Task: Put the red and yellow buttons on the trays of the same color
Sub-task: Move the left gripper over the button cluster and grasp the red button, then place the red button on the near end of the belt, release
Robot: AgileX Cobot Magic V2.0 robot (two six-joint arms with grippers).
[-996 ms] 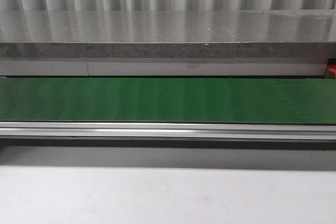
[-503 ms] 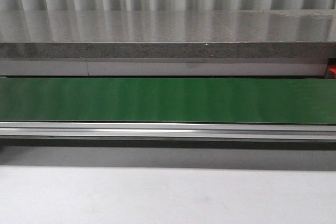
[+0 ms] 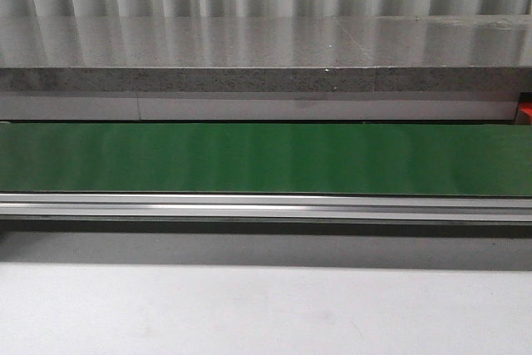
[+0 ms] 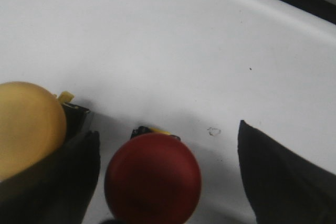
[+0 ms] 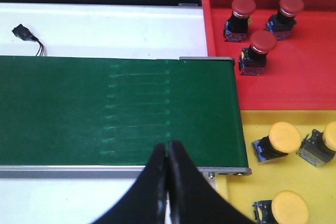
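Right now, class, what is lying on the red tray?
Three red buttons stand on the red tray, mushroom caps up, clustered near its far end. The tray's right edge runs out of the picture, so anything further along cannot be seen.

Green belt (image 3: 266, 158), red tray (image 5: 294, 77)

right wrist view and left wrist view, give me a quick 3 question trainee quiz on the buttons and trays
1. How many red buttons stand on the red tray in the right wrist view?
2. True or false: the right gripper is wide open.
3. Which button sits between the left gripper's fingers: A) the red button B) the yellow button?

Key: 1) three 2) false, it is shut over the green belt 3) A
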